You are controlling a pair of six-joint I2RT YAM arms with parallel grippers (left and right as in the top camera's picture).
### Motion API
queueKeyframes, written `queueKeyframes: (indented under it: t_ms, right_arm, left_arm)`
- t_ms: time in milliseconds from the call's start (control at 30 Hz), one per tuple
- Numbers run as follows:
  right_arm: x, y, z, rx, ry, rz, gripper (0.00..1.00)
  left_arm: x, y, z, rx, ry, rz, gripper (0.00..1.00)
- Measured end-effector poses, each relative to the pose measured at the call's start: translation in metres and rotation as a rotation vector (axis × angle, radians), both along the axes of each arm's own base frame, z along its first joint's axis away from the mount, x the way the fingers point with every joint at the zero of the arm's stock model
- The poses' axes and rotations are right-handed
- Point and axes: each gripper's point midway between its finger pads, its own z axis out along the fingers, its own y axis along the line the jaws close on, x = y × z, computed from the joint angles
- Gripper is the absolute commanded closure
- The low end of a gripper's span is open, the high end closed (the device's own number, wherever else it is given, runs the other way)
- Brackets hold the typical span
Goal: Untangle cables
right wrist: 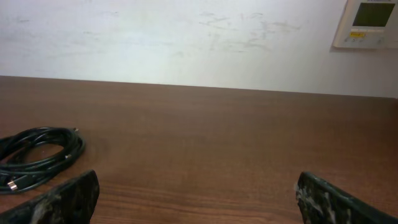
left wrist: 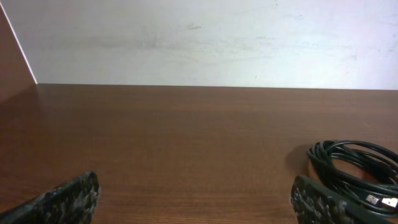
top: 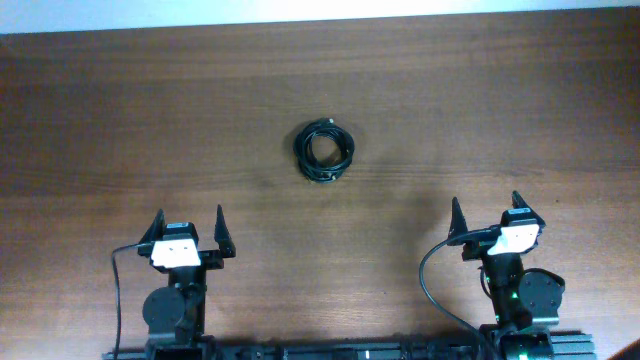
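The cables [top: 326, 151] lie as one tight black coiled bundle on the brown wooden table, near its middle. The bundle also shows at the right edge of the left wrist view [left wrist: 354, 169], with a small plug tip, and at the left edge of the right wrist view [right wrist: 37, 155]. My left gripper [top: 188, 226] is open and empty near the front left, well short of the bundle [left wrist: 196, 199]. My right gripper [top: 487, 214] is open and empty near the front right [right wrist: 196, 196].
The wooden table [top: 130, 120] runs back to a white wall [left wrist: 199, 37]. A white wall panel [right wrist: 367, 23] shows at the top right of the right wrist view. Thin black wires [top: 430, 285] hang from the arms at the front edge.
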Motion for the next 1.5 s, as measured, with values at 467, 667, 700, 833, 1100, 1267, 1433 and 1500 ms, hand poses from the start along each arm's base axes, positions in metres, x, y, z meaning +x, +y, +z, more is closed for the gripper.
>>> queueKeyframes:
  t_ms: [467, 667, 700, 833, 1100, 1267, 1433, 1500]
  right_arm:
    - [0.000, 0.000, 0.000, 0.000, 0.000, 0.000, 0.02]
    - [0.000, 0.000, 0.000, 0.000, 0.000, 0.000, 0.02]
    - [0.000, 0.000, 0.000, 0.000, 0.000, 0.000, 0.02]
    - [0.000, 0.000, 0.000, 0.000, 0.000, 0.000, 0.02]
    - [0.000, 0.010, 0.024, 0.035, -0.096, 0.059, 0.02]
    - [-0.023, 0.077, 0.035, 0.305, -0.052, 0.470, 0.02]
    - [-0.047, 0.095, 0.087, 0.300, -0.245, 0.637, 0.01]
    - [-0.054, 0.095, 0.108, 0.253, -0.309, 0.645, 0.02]
  left_arm:
    - [0.000, 0.008, 0.003, 0.008, -0.011, 0.048, 0.01]
    - [-0.001, 0.010, 0.003, 0.008, -0.010, 0.059, 0.01]
    - [0.000, 0.006, 0.002, 0.007, -0.010, 0.035, 0.01]
    - [0.001, -0.018, 0.015, -0.001, -0.063, -0.107, 0.01]
    - [-0.008, -0.045, 0.069, 0.022, -0.287, -0.266, 0.01]
    - [-0.015, -0.056, 0.086, 0.038, -0.355, -0.330, 0.01]
    - [-0.026, -0.060, 0.131, 0.077, -0.407, -0.346, 0.01]
    - [-0.027, -0.061, 0.151, 0.118, -0.374, -0.349, 0.01]
